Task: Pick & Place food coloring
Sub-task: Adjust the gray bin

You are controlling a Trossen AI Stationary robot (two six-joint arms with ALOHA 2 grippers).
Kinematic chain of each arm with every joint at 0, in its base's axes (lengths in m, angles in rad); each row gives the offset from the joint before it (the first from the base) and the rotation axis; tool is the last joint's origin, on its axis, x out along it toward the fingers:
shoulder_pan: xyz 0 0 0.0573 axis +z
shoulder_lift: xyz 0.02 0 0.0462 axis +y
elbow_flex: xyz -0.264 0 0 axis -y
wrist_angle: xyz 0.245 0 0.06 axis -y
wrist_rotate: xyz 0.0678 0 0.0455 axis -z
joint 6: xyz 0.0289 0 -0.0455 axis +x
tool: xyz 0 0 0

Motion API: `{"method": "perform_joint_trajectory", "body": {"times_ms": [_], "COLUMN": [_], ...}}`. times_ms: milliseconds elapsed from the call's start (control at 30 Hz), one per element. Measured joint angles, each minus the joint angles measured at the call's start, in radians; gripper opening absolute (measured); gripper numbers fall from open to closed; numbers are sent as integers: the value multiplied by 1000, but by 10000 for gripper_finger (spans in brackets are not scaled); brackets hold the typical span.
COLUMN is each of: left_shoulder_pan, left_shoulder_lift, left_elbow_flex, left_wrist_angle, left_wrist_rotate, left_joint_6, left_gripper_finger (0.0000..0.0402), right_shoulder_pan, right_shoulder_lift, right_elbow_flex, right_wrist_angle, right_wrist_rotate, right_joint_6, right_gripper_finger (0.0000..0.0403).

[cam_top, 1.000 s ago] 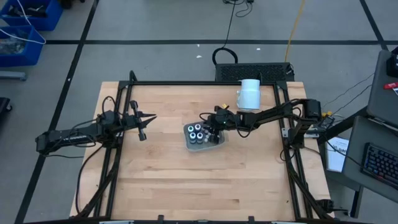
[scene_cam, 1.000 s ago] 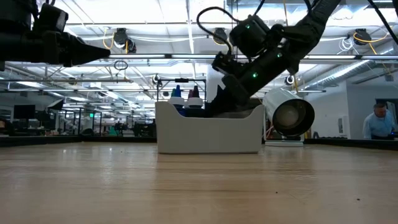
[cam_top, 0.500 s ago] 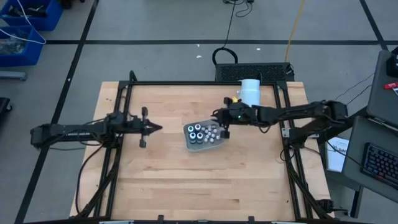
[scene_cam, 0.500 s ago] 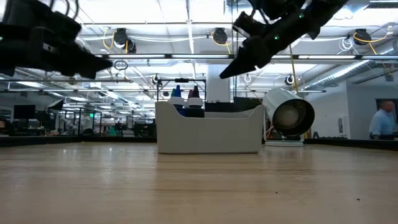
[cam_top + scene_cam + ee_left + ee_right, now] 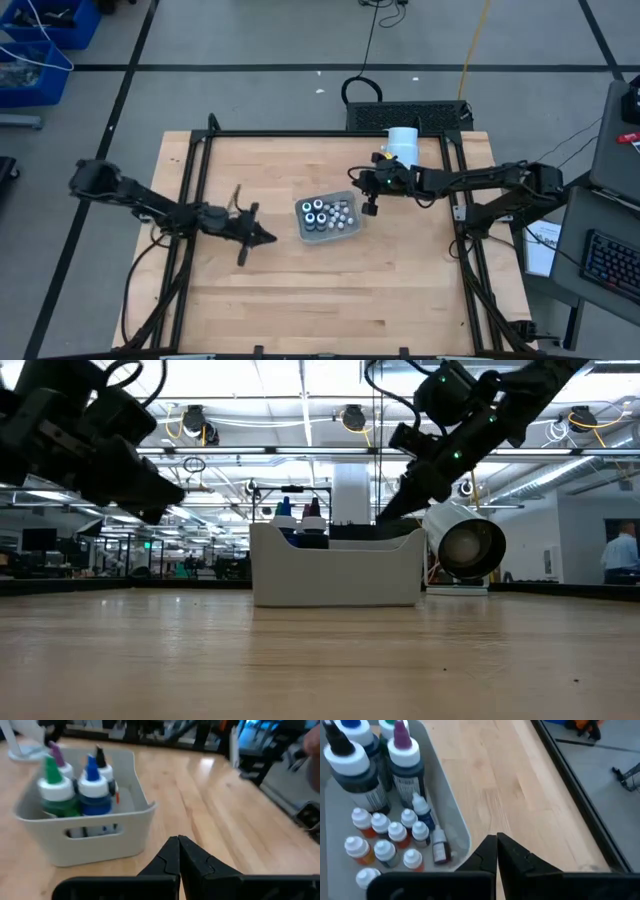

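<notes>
Food coloring bottles (image 5: 380, 795) sit in the grey tray (image 5: 352, 227). Right gripper (image 5: 369, 208) hovers just beside it, fingers pressed together; left gripper (image 5: 266, 238) nearby, fingers likewise together.

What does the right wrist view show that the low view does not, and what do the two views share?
Only the right wrist view shows the small white-capped dropper bottles lying in the tray, and the right gripper with its fingers together. Only the low view shows the large white cylinder lying on its side behind the tray, and a person far off in the room. Both show the tray and the taller bottles standing in it.
</notes>
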Motion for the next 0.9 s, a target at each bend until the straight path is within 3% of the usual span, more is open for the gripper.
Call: {"method": "perform_joint_trajectory", "body": {"times_ms": [200, 467, 633, 733, 900], "left_shoulder_pan": [-104, -125, -105, -87, -57], "left_shoulder_lift": [278, 547, 615, 621, 620], "left_elbow_flex": [167, 370, 432, 445, 445], "left_wrist_angle": [-5, -6, -25, -25, -37], "left_wrist_rotate": [-122, -131, -164, -168, -167], "left_joint_6": [-8, -19, -18, -24, -29], "left_gripper_finger": [5, 7, 15, 5, 15], "right_shoulder_pan": [-44, -92, -109, -108, -106], "right_shoulder_lift": [0, 0, 0, 0, 7], "right_elbow_flex": [-37, -59, -60, -60, -60], "right_wrist_angle": [8, 9, 14, 26, 48], "right_wrist_rotate": [-1, -5, -83, -92, -194], "right_joint_6": [-10, -38, -39, -53, -53], "right_gripper_finger": [1, 1, 0, 0, 0]}}
